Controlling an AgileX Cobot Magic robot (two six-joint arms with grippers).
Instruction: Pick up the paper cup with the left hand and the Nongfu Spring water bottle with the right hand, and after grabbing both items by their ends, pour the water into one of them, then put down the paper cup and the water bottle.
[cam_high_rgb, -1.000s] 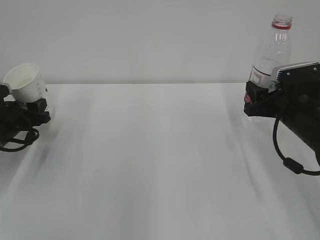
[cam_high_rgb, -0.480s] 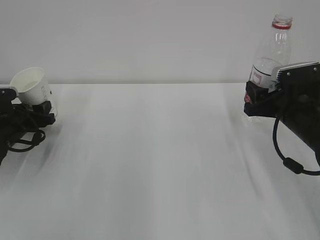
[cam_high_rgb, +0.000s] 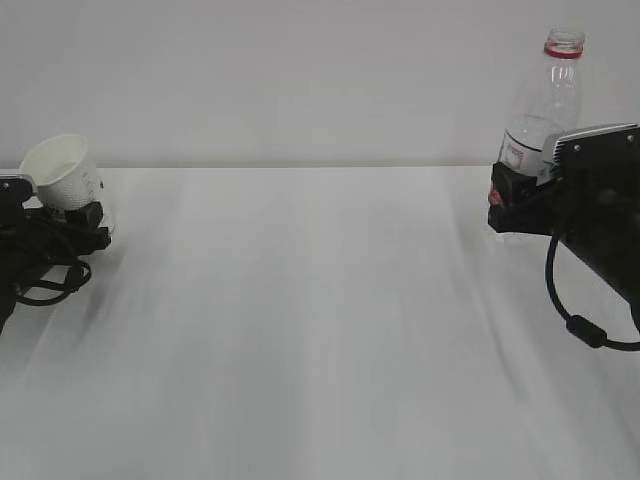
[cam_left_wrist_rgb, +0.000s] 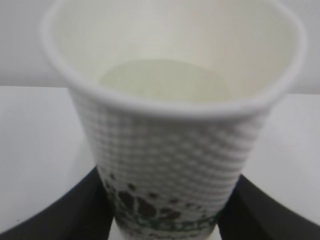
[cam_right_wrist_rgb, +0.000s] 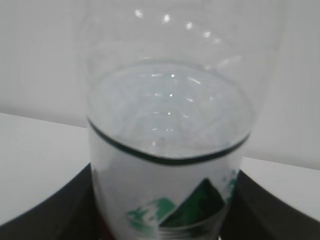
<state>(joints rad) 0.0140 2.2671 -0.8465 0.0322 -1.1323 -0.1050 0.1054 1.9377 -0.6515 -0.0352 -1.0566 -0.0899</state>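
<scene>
A wide bare stretch of table (cam_high_rgb: 320, 320) is left between paper cup (cam_high_rgb: 62, 174) and bottle (cam_high_rgb: 540, 115).

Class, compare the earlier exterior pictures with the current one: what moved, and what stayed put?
The left end effector carried the white dotted paper cup slightly rightward and lower, keeping its grip. The right end effector and its clear plastic water bottle stayed as they were.

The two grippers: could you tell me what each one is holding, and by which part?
The left gripper holds the paper cup by its lower end, near the base. The right gripper holds the water bottle by its lower body, around the label.
</scene>
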